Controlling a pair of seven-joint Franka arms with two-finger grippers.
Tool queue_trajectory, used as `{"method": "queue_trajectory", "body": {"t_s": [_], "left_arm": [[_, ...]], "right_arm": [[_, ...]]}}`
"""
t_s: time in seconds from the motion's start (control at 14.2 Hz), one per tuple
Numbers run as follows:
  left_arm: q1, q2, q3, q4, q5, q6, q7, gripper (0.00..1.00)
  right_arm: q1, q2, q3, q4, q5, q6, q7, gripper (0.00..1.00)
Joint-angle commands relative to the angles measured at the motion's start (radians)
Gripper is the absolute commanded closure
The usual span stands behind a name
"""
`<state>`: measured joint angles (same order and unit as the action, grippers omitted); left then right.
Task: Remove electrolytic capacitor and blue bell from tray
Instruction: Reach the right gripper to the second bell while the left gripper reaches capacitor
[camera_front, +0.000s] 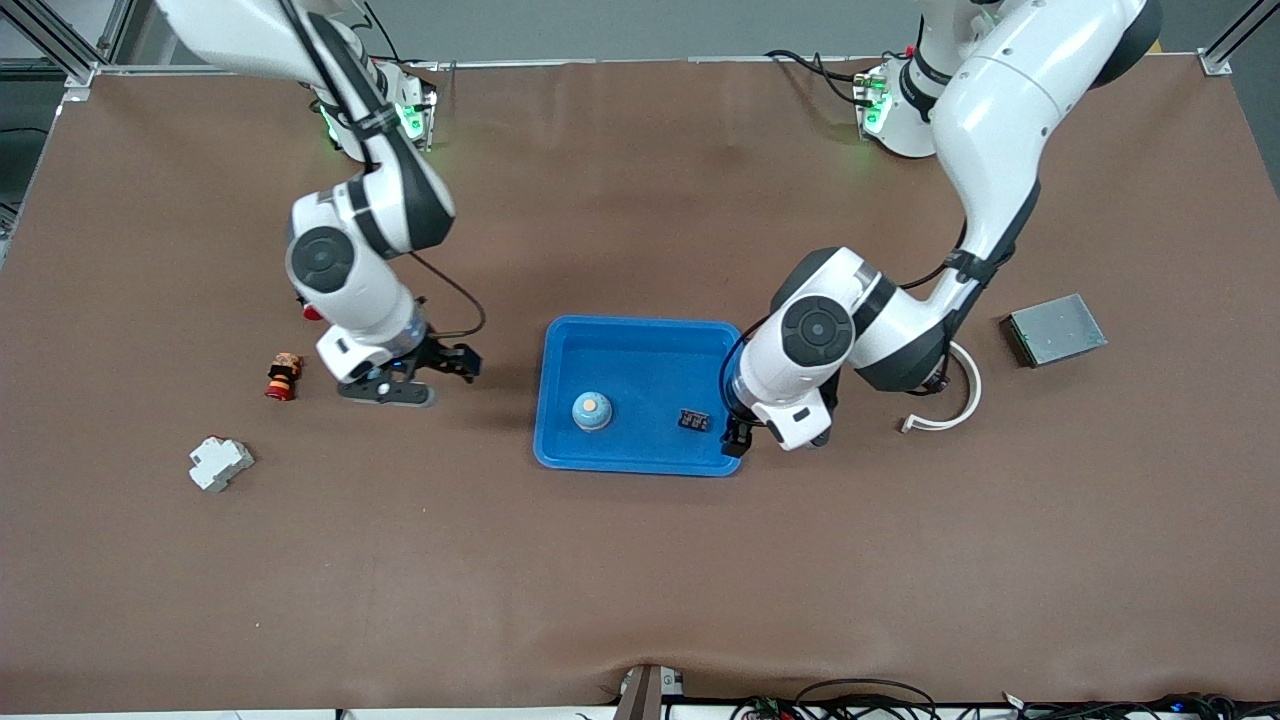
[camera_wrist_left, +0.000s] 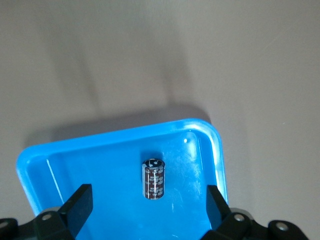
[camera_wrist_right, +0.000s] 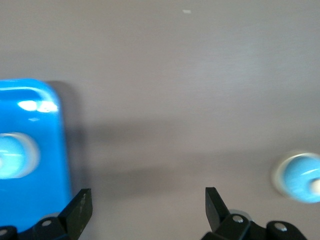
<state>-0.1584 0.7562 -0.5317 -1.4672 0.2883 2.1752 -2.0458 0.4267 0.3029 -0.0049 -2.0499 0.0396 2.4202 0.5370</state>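
Observation:
A blue tray (camera_front: 640, 360) lies mid-table. In it stand a light-blue bell with an orange top (camera_front: 591, 410) and, toward the left arm's end, a dark capacitor (camera_front: 694, 420) lying on its side. My left gripper (camera_front: 737, 440) hangs over the tray's edge beside the capacitor. In the left wrist view it (camera_wrist_left: 148, 210) is open and empty, with the capacitor (camera_wrist_left: 154, 178) on the tray floor (camera_wrist_left: 100, 165) between its fingers and lower. My right gripper (camera_front: 462, 360) is open and empty over bare mat beside the tray; its wrist view (camera_wrist_right: 147, 200) shows the tray's corner (camera_wrist_right: 35, 130) with the blurred bell (camera_wrist_right: 12, 155).
A red-and-yellow part (camera_front: 283, 376) and a white-grey block (camera_front: 220, 463) lie toward the right arm's end. A grey metal box (camera_front: 1055, 329) and a white curved strip (camera_front: 955, 405) lie toward the left arm's end. A blurred round light-blue thing (camera_wrist_right: 300, 177) shows on the mat.

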Motion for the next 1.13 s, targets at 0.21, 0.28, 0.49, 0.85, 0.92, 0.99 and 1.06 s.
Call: {"method": "queue_trajectory", "body": {"t_s": [0.21,0.28,0.49,0.85,0.92,0.99,1.06], "left_arm": [[-0.179,0.06,0.145,0.03,-0.005,0.09,-0.123,0.0],[-0.184,0.069,0.15,0.03,-0.003,0.113,-0.143,0.0],[-0.231,0.097,0.192,0.03,-0.001,0.155,-0.155,0.01],[-0.274,0.126,0.236,0.03,0.0,0.184,-0.174,0.15],[-0.274,0.127,0.236,0.03,0.0,0.192,-0.174,0.24],[-0.274,0.127,0.236,0.03,0.0,0.195,-0.171,0.37],[-0.274,0.129,0.236,0.03,0.002,0.195,-0.162,0.49]], "right_arm": [[0.105,0.224,-0.012,0.279,0.008,-0.065,0.243,0.0],[0.116,0.255,-0.012,0.325,0.008,-0.088,0.27,0.0],[0.153,0.324,-0.012,0.433,0.002,-0.137,0.346,0.0],[0.196,0.421,-0.014,0.531,-0.006,-0.142,0.428,0.0],[0.202,0.438,-0.015,0.548,-0.007,-0.142,0.443,0.0],[0.211,0.452,-0.017,0.559,-0.007,-0.142,0.452,0.0],[0.219,0.464,-0.018,0.571,-0.007,-0.142,0.46,0.0]]}}
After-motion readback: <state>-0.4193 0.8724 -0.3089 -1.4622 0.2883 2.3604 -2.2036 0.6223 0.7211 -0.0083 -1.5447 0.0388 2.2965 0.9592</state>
